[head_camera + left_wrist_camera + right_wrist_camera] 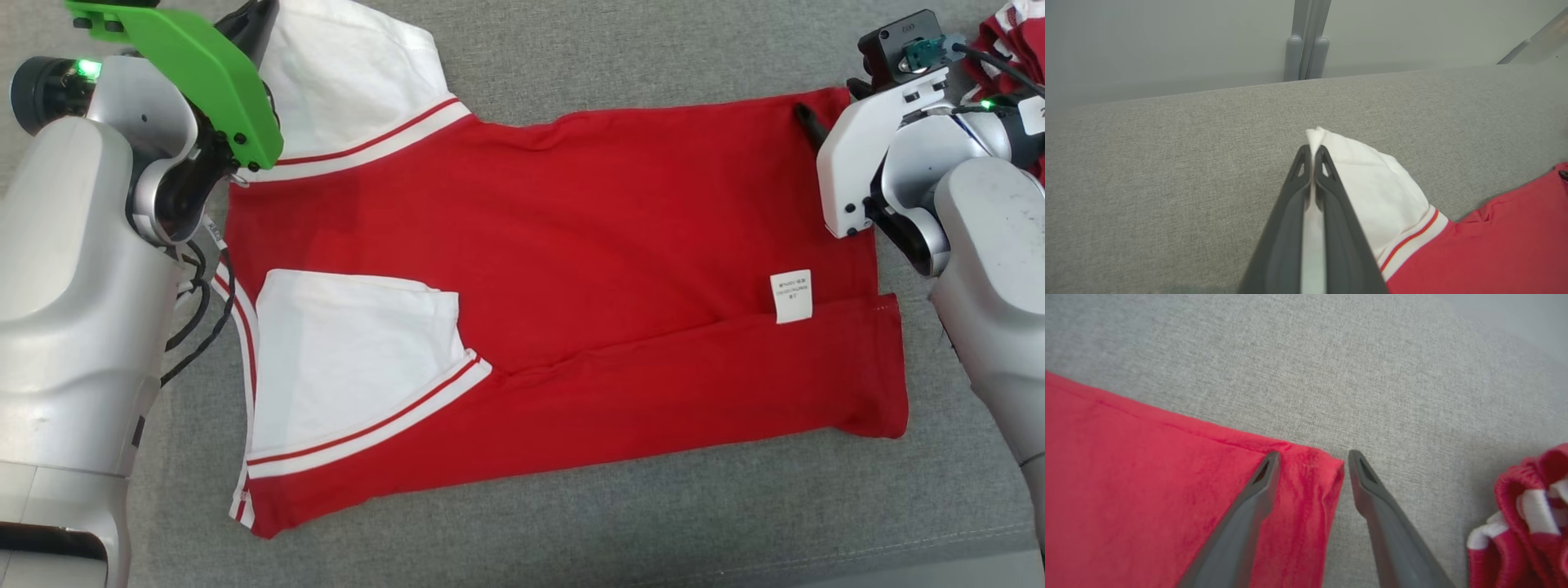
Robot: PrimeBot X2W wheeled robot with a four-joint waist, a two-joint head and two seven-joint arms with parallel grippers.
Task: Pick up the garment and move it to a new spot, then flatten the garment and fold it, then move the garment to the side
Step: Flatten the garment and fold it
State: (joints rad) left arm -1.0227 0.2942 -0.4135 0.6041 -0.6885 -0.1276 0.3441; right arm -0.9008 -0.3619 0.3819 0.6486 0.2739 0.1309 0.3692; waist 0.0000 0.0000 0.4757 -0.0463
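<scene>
The garment (571, 245) is a red shirt with white sleeves, lying flat on the grey cushion (653, 523), its lower edge folded up over the body. My left gripper (255, 28) is at the shirt's far left. In the left wrist view this gripper (1312, 149) is shut on the edge of the white sleeve (1372, 192), with white cloth pinched between its fingers. My right gripper (816, 122) is at the far right hem corner. In the right wrist view it (1312, 457) stands open astride the red corner (1327, 469), one finger over the cloth and one over the cushion.
A bunched red and white cloth (1008, 33) lies at the far right, close beside my right gripper (1527, 522). A white care label (790, 296) shows on the shirt. The cushion's far edge (1208, 96) meets a grey wall with a post (1306, 41).
</scene>
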